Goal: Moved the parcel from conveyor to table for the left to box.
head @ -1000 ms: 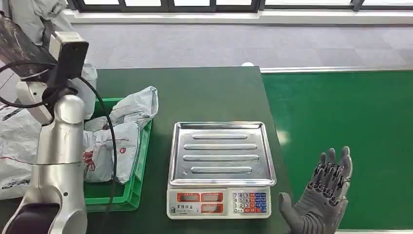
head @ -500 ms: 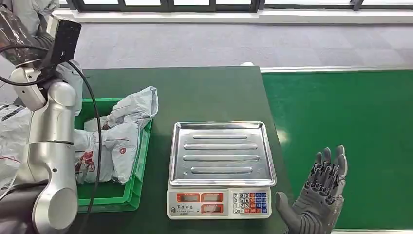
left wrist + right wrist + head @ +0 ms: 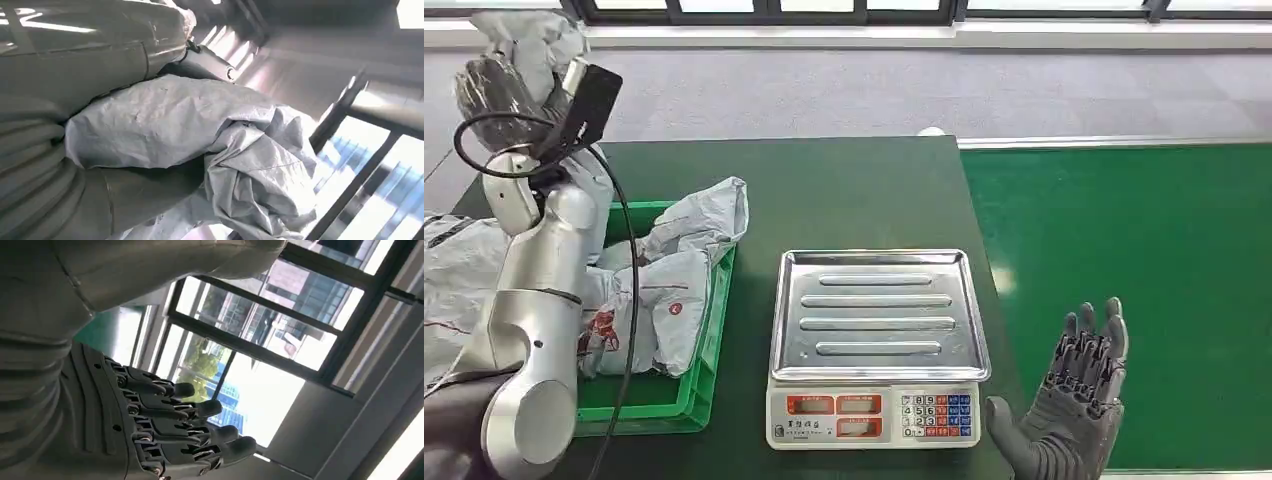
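Observation:
My left hand point(image 3: 492, 85) is held over the table's far left corner and grips a crumpled grey parcel point(image 3: 529, 35). Close up in the left wrist view, the parcel point(image 3: 200, 135) bulges out between the thumb and fingers of the left hand point(image 3: 115, 200). Below that arm stands a green box point(image 3: 696, 385) holding several grey parcels point(image 3: 674, 295). My right hand point(image 3: 1076, 400) is open, fingers upright and apart, at the near edge where the table meets the green conveyor point(image 3: 1144, 240). The right wrist view shows the right hand point(image 3: 150, 425) holding nothing.
A weighing scale point(image 3: 879, 340) with a bare steel pan and a keypad sits mid-table between the box and my right hand. The dark green table point(image 3: 844, 190) stretches beyond it. More grey sacks point(image 3: 454, 290) lie off the table's left side.
My left arm has swung the parcel lower and inward above the box's far end. My right hand has sunk a little and drifted slightly left, still open.

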Tool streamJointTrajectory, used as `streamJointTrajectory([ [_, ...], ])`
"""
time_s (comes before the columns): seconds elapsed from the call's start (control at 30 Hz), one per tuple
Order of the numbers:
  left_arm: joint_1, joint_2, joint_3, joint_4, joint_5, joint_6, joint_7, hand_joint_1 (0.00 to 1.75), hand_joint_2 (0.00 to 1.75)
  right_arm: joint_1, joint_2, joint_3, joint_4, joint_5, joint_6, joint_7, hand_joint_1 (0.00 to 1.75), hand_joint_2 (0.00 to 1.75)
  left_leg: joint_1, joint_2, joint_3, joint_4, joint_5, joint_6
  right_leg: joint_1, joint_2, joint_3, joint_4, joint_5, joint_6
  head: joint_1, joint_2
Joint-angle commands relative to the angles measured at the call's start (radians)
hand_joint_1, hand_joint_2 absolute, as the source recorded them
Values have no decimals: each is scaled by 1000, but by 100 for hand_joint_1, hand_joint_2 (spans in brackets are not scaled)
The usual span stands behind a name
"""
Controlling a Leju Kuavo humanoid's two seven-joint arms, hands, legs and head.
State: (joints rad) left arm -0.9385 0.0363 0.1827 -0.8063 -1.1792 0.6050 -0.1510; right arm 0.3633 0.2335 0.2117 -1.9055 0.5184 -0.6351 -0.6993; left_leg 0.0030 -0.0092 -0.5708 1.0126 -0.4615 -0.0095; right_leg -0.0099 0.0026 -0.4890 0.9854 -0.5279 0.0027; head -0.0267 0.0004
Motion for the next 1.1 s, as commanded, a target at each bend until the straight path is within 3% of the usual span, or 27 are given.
streamJointTrajectory([
  [0.03,30,5,39,318,-23,-61,26,175,175,-18,-15,-50,23,5,19,7,0,175,0,1,3,-3,1,0,0,0,3,-3,1,0,0,0],
  [0.07,73,-1,57,261,19,-76,14,0,0,-14,-19,-46,17,19,55,30,0,175,0,1,3,-4,1,0,0,0,3,-4,1,0,0,0],
  [0.13,174,3,49,97,70,-106,3,0,0,-14,-7,-60,21,24,67,20,0,175,0,1,2,-3,1,0,0,0,2,-4,1,0,0,0],
  [0.23,212,4,49,5,95,-118,6,0,0,-12,3,-64,16,25,62,14,0,175,0,5,2,-4,0,0,0,4,1,-4,1,0,0,0],
  [0.93,221,-4,55,-41,110,-107,21,0,0,9,5,-68,3,31,61,10,0,175,0,3,1,-5,1,-1,0,1,0,-5,2,-1,0,0],
  [1.03,297,-41,77,-222,253,56,-98,0,0,13,16,-65,-5,46,50,15,0,175,0,3,-1,0,-1,-1,0,2,-2,0,0,0,0,0],
  [1.1,434,-84,59,-471,549,88,-271,0,0,18,19,-57,-8,63,15,19,0,175,0,4,-1,-1,0,-1,0,2,-2,-1,1,0,0,0],
])
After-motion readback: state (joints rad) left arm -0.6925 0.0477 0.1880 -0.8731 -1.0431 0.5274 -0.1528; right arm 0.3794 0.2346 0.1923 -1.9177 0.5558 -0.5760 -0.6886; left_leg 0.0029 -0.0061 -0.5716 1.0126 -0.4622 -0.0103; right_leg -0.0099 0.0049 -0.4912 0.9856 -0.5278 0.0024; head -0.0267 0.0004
